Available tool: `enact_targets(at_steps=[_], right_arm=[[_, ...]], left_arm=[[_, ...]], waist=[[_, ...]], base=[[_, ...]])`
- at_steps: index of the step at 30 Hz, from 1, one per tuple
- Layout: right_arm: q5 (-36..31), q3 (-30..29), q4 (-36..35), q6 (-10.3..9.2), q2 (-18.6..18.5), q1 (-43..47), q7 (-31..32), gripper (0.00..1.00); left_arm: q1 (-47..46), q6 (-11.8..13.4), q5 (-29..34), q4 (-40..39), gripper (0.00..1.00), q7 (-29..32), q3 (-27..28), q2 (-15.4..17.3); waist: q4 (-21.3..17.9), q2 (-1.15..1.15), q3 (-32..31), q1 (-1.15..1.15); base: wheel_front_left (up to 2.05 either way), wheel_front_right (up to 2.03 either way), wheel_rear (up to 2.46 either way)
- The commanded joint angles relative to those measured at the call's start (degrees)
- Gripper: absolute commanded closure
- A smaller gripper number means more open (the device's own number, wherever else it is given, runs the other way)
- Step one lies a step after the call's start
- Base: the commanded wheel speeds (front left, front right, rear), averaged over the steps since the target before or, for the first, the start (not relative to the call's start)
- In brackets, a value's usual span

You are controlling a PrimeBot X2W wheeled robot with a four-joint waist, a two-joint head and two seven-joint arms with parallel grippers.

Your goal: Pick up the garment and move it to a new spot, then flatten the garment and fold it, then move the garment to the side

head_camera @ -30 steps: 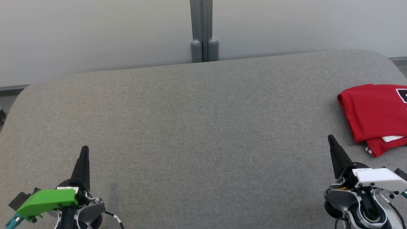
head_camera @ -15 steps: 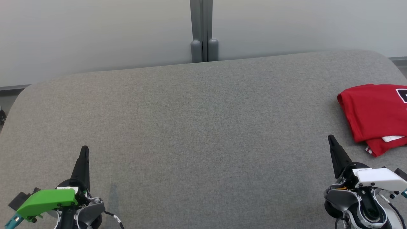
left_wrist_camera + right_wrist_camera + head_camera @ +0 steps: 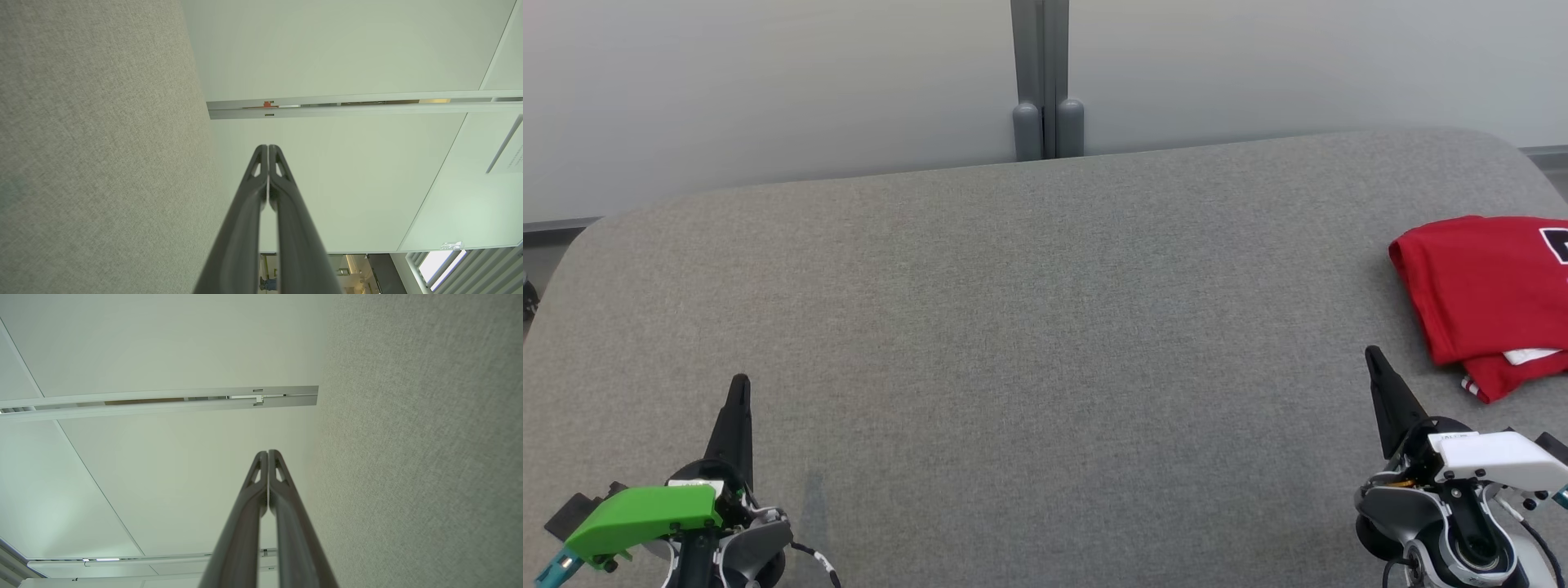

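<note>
garment (image 3: pixel 1486 294) folded, right table (image 3: pixel 1045 327) edge

The red T-shirt (image 3: pixel 1486 290) lies folded flat on the grey cushioned surface (image 3: pixel 1029 327) at its far right side, a white label showing underneath.

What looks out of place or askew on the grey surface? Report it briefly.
Little stands out. The folded red garment lies at the right side of the grey surface, its fold slightly uneven: a lower layer and a white label poke out at the near edge. The left gripper and right gripper are shut, empty.
</note>
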Motion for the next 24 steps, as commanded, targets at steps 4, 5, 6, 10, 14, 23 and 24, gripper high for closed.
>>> enact_targets(at_steps=[4,5,6,10,14,23,24], right_arm=[[0.0,-0.2,-0.3,0.02,0.0,-0.3,0.3,1.0],[0.0,-0.2,-0.3,0.02,0.0,-0.3,0.3,1.0],[-0.1,-0.2,-0.3,0.02,0.0,-0.3,0.3,1.0],[-0.1,-0.2,-0.3,0.02,0.0,-0.3,0.3,1.0],[-0.1,-0.2,-0.3,0.02,0.0,-0.3,0.3,1.0],[-0.2,-0.3,-0.3,0.02,0.0,-0.3,0.4,1.0],[-0.2,-0.3,-0.3,0.02,0.0,-0.3,0.4,1.0]], left_arm=[[-0.7,-0.3,0.1,0.1,1.0,0.1,0.2,0.2],[-0.7,-0.3,0.1,0.1,1.0,0.1,0.2,0.2],[-0.7,-0.3,0.1,0.1,1.0,0.1,0.2,0.2],[-0.7,-0.3,0.2,0.1,1.0,0.2,0.2,0.2],[-0.7,-0.3,0.2,0.1,1.0,0.2,0.2,0.2],[-0.7,-0.3,0.2,0.1,1.0,0.2,0.3,0.2],[-0.7,-0.3,0.2,0.1,1.0,0.2,0.3,0.2]], waist=[[0.0,0.0,0.0,0.0],[0.0,0.0,0.0,0.0],[0.0,0.0,0.0,0.0],[0.0,0.0,0.0,0.0],[0.0,0.0,0.0,0.0],[0.0,0.0,0.0,0.0],[0.0,0.0,0.0,0.0]], base=[[0.0,0.0,0.0],[0.0,0.0,0.0],[0.0,0.0,0.0],[0.0,0.0,0.0],[0.0,0.0,0.0],[0.0,0.0,0.0],[0.0,0.0,0.0]])
